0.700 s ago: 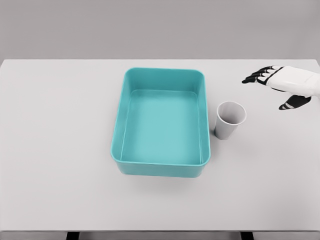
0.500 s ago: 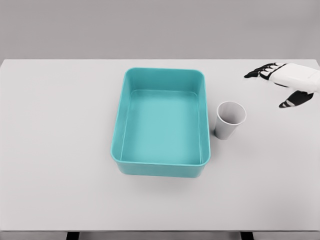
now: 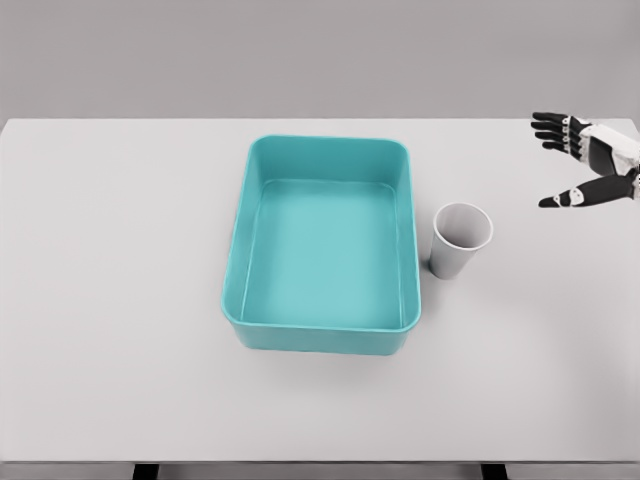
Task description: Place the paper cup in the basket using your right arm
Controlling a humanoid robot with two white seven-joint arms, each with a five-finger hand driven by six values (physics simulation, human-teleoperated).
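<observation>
Right hand [image 3: 590, 165] shows at the far right edge of the head view, above the table [image 3: 120, 300], fingers [image 3: 552, 130] spread wide and thumb held apart below them, holding nothing. Only the hand and a bit of wrist are in frame; the arm itself is cut off. Left arm is out of view.

Paper cup [image 3: 460, 240] stands upright on the table, mouth open toward the camera, just beside the right wall of the teal basket [image 3: 330, 330] but apparently not touching it. Hand and cup are well apart, hand farther back and to the right. Basket interior is bare. Grasp not yet made.

Risks, as judged from this layout:
- Cup looks light and tall; a sideways brush from a fingertip on approach could tip it or roll it off.
- Cup sits close to the basket wall, so fingers reaching its left side have little room and may nudge the basket.
- Too hard a squeeze could crumple thin paper; too soft, and it slips during the lift over the rim.
</observation>
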